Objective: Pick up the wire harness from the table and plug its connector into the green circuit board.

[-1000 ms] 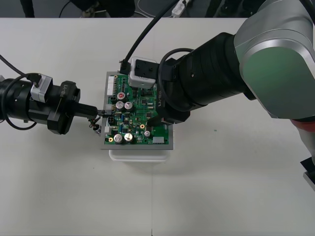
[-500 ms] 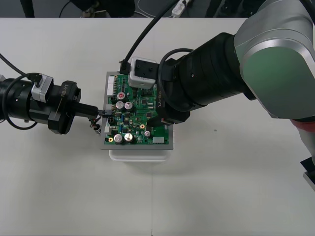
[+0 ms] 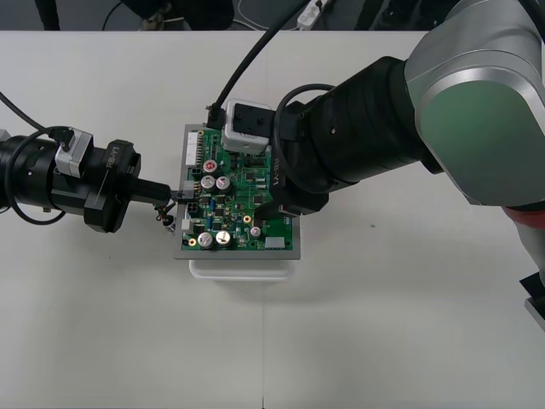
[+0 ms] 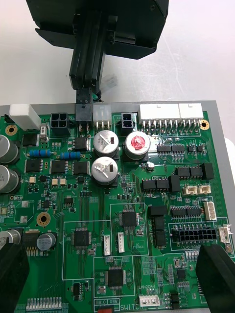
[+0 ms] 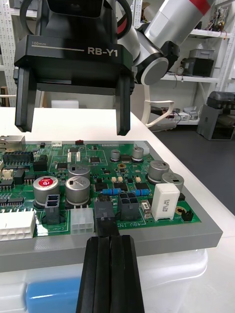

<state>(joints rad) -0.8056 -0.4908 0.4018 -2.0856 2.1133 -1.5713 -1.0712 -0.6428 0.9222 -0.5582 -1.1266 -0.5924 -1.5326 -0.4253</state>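
Tabletop [image 3: 383, 324]: plain and light, carrying one assembly near its middle.
Background: strip of dark floor [image 3: 85, 13] beyond the far edge, with cables lying on it.
Assembly: green circuit board [image 3: 243, 213] lying flat on a white base [image 3: 243, 268].
Hard to make out: whether the plug [image 5: 104, 209] is fully seated. The right arm covers the board's right part in the front view.
Left tool [image 3: 174, 196]: reaches in level from the left, tips at the board's left edge. Fingers are pressed together and pinch the black plug.
Plug position: in the edge row of connectors, between a white header [image 5: 82, 220] and a black four-way socket [image 5: 128, 205].
Wires [image 3: 162, 218]: small red and black tangle just beside the board's left edge, under the left fingers.
Right tool [image 4: 115, 274]: above the board, fingers spread wide, touching nothing.
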